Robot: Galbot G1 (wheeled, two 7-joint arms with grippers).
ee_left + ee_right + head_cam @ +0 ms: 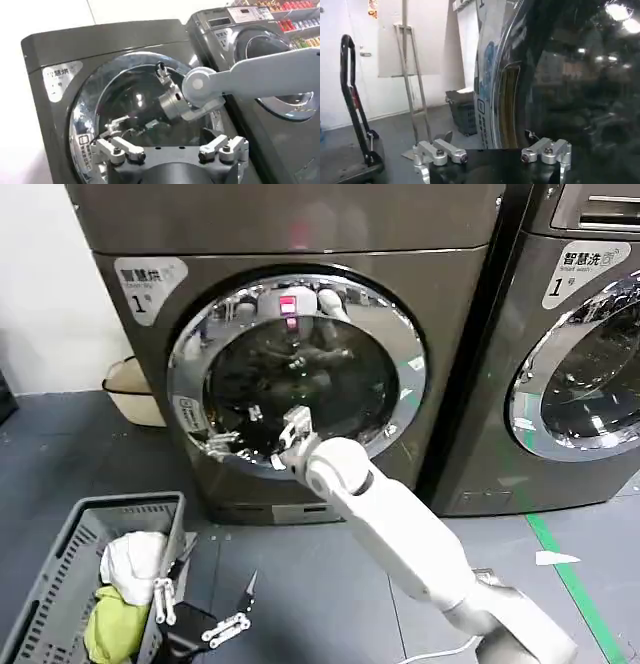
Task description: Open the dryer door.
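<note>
**Right gripper at the glass, door still closed**

Reaching across the front of the left grey machine, the right gripper (293, 434) sits against the lower middle of the dryer door (296, 369), its fingers spread and grasping nothing. The door lies flat in its chrome rim (405, 364), shut. From the right wrist view the rim's edge and a recess beside the glass lie just to one side of the fingertips, so I judge the next move is a sideways reach to hook that edge. The left gripper (200, 621) hangs low and open beside the laundry basket (60, 584) on the dark floor (330, 584), well apart. A twin machine (580, 344) stands at right.
</note>
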